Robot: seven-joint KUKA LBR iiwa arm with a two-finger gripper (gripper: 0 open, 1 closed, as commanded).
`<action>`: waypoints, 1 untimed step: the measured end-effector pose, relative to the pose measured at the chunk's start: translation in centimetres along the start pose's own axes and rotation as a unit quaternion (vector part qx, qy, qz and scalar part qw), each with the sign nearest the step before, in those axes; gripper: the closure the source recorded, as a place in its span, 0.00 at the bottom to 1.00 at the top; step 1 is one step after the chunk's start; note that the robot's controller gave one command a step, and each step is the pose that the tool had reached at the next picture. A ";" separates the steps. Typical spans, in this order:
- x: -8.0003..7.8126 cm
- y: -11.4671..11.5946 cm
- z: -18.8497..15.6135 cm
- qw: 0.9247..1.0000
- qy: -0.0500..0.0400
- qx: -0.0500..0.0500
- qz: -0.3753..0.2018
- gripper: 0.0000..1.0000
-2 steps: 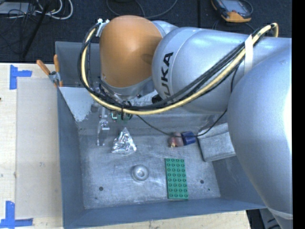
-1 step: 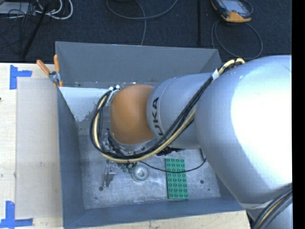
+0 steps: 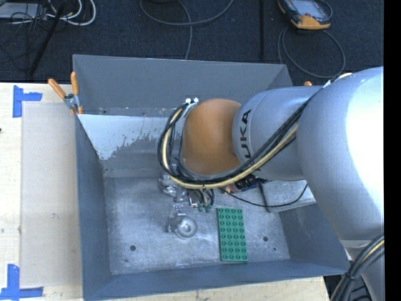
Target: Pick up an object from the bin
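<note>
Gripper point(image 3: 181, 221): low over the bin point(image 3: 125, 227) floor, centre of frame; apart or together, I cannot tell.
Green studded plate point(image 3: 231, 234): flat on the floor, lower centre, just right of the gripper.
Handling: likely light, stiff, smooth plastic.
Hold: across its narrow width, by the long edges.

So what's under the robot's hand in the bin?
A small round silvery thing lies below the hand, beside a green studded plate. The arm hides the floor behind.

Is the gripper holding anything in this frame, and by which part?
Cannot be told. The gripper is down near the bin floor; the green studded plate beside it lies free.
</note>
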State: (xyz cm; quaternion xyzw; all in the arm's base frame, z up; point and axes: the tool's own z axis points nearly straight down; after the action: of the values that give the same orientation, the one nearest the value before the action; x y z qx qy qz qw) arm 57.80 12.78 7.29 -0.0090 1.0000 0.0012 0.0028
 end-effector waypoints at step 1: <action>-2.0 -6.3 -0.5 1.000 0.001 0.002 0.009 0.00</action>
State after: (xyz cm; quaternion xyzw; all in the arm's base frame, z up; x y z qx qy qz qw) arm 59.86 6.50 7.80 0.0004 1.0000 -0.0013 0.0018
